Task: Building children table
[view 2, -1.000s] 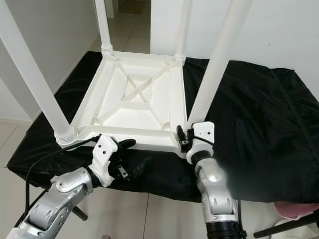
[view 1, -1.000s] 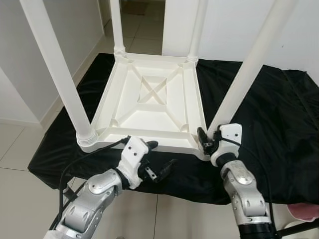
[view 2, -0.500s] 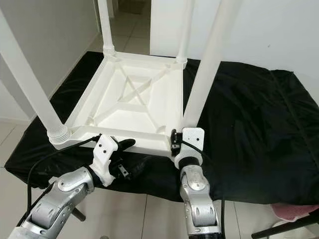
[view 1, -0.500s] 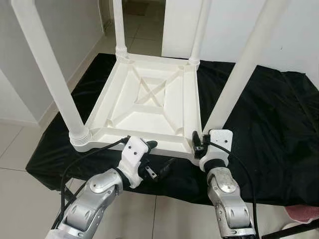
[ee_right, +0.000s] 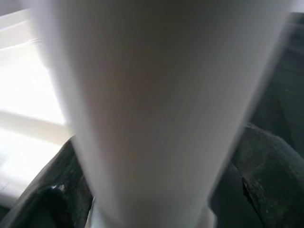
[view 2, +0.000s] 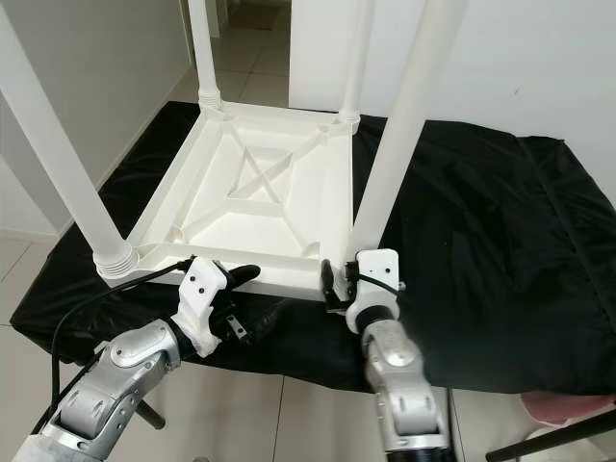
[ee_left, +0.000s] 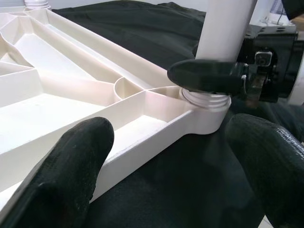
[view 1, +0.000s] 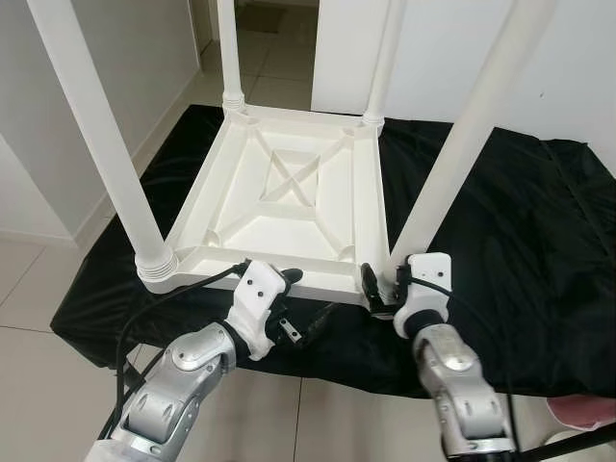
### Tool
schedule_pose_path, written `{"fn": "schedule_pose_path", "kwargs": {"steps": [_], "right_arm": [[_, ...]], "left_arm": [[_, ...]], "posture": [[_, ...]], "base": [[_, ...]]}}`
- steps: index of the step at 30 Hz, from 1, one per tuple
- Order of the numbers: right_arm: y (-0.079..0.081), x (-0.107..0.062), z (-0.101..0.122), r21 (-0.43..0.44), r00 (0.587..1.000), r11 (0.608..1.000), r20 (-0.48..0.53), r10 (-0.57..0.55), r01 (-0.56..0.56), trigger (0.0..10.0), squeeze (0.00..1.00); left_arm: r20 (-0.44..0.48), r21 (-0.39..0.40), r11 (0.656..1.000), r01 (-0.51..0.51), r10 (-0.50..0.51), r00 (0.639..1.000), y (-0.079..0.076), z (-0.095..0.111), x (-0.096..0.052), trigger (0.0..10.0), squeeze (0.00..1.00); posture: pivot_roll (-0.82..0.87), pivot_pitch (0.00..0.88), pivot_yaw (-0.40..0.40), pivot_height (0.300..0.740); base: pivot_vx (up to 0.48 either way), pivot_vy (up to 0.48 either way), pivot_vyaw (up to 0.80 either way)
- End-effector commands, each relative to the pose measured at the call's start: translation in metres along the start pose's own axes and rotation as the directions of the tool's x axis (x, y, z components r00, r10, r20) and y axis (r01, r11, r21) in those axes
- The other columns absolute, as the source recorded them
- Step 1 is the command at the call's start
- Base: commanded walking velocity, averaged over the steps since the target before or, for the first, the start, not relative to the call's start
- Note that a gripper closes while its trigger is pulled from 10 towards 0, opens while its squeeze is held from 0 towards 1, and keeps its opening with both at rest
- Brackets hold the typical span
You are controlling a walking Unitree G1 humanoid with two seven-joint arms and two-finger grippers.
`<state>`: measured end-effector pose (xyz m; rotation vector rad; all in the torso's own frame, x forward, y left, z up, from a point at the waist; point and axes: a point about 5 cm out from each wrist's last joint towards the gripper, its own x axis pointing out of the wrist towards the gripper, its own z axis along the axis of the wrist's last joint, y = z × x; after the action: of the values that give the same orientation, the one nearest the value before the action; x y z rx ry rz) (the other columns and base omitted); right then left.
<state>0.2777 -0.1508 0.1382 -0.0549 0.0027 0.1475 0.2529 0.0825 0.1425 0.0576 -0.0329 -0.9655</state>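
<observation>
Your right claw (view 1: 382,286) is open around the near-right leg (view 1: 472,135) of the upturned children's table (view 1: 289,197); your left claw (view 1: 296,305) is spread at the near rim.

The white table lies upside down on a desk draped in black cloth (view 1: 500,241), all four legs pointing up. Your right claw's fingers (ee_right: 266,175) sit on either side of the leg's threaded base at the near-right corner, spread open. Your left claw's upper finger (view 1: 289,278) touches the near edge of the tabletop frame, lower finger (view 1: 313,320) over the cloth just below; nothing is held between them. The near-left leg (view 1: 101,144) stands in its corner socket beside your left arm. Tiled floor (view 1: 38,289) shows around the desk.
</observation>
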Motion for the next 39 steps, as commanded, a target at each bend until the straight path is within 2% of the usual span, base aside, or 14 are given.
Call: {"fn": "schedule_pose_path", "kwargs": {"steps": [1, 5, 8, 11, 14, 17, 27, 39], "right_arm": [[-0.005, 0.003, -0.001, -0.006, 0.999, 0.999, -0.002, 0.039, -0.039, 10.0, 0.0], [-0.011, 0.004, 0.002, -0.043, 0.994, 0.993, 0.027, 0.107, -0.106, 10.0, 0.0], [-0.011, 0.003, 0.001, -0.036, 0.993, 0.993, 0.031, 0.111, -0.11, 10.0, 0.0], [-0.01, 0.002, -0.001, -0.027, 0.992, 0.992, 0.035, 0.121, -0.12, 10.0, 0.0], [-0.002, 0.0, -0.003, -0.02, 0.98, 0.981, 0.053, 0.193, -0.192, 10.0, 0.0], [0.0, -0.002, -0.004, -0.017, 0.971, 0.973, 0.063, 0.231, -0.23, 10.0, 0.0], [-0.009, 0.004, -0.004, -0.07, 0.95, 0.953, 0.077, 0.301, -0.296, 10.0, 0.0], [-0.016, 0.014, -0.006, -0.128, 0.913, 0.909, 0.057, 0.405, -0.396, 10.0, 0.0]], "left_arm": [[-0.02, 0.009, 1.0, 0.009, -0.009, 1.0, 0.002, -0.004, 0.0, 10.0, 0.0], [-0.017, 0.015, 1.0, 0.008, -0.008, 1.0, 0.004, -0.002, 0.0, 10.0, 0.0], [-0.019, 0.016, 1.0, 0.008, -0.008, 1.0, 0.004, -0.003, 0.0, 10.0, 0.0], [-0.021, 0.015, 1.0, 0.008, -0.008, 1.0, 0.004, -0.003, -0.001, 10.0, 0.0], [-0.034, 0.019, 1.0, 0.016, -0.015, 0.999, 0.003, -0.005, -0.002, 10.0, 0.0], [-0.043, 0.019, 0.999, 0.026, -0.025, 0.999, 0.002, -0.007, -0.003, 10.0, 0.0], [-0.049, 0.024, 0.998, 0.053, -0.052, 0.997, -0.002, -0.009, 0.0, 10.0, 0.0], [-0.052, 0.025, 0.997, 0.07, -0.068, 0.996, -0.002, -0.009, 0.003, 10.0, 0.0]], "posture": [[-0.04, 0.032, -0.017, 0.74], [-0.04, 0.032, -0.011, 0.74], [-0.04, 0.024, -0.011, 0.74], [-0.03, 0.022, -0.009, 0.74], [-0.03, 0.022, 0.003, 0.74], [-0.03, 0.021, 0.009, 0.74], [-0.04, 0.002, 0.019, 0.74], [-0.03, 0.003, 0.018, 0.74]], "base": [[0.0, 0.0, 0.0], [0.0, 0.0, 0.0], [0.0, 0.0, 0.0], [0.0, 0.0, 0.0], [0.0, 0.0, 0.0], [0.0, 0.0, 0.0], [0.0, 0.0, 0.0], [0.0, 0.0, 0.0]]}}
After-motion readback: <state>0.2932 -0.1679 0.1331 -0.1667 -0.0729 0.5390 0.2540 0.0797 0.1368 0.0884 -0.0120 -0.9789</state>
